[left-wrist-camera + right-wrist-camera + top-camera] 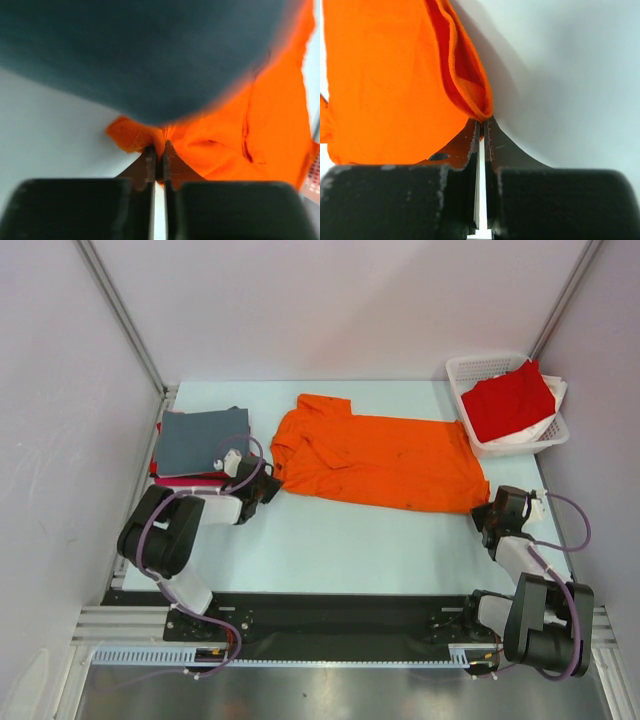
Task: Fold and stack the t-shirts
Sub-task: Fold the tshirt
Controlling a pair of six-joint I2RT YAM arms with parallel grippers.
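Note:
A bright orange t-shirt (375,455) lies spread across the pale table, collar end to the left. My left gripper (270,484) is shut on its near left corner; the left wrist view shows the fingertips (150,155) pinching a fold of orange cloth (220,145). My right gripper (485,513) is shut on the near right corner, where the fingertips (475,132) clamp the doubled hem (470,90). A folded slate grey t-shirt (203,440) sits at the left on top of a red or magenta one (185,480). A red t-shirt (508,402) lies in the basket.
The white lattice basket (470,420) stands at the back right corner. Walls close in on the left and right sides. The grey stack fills the top of the left wrist view as a dark blur (140,55).

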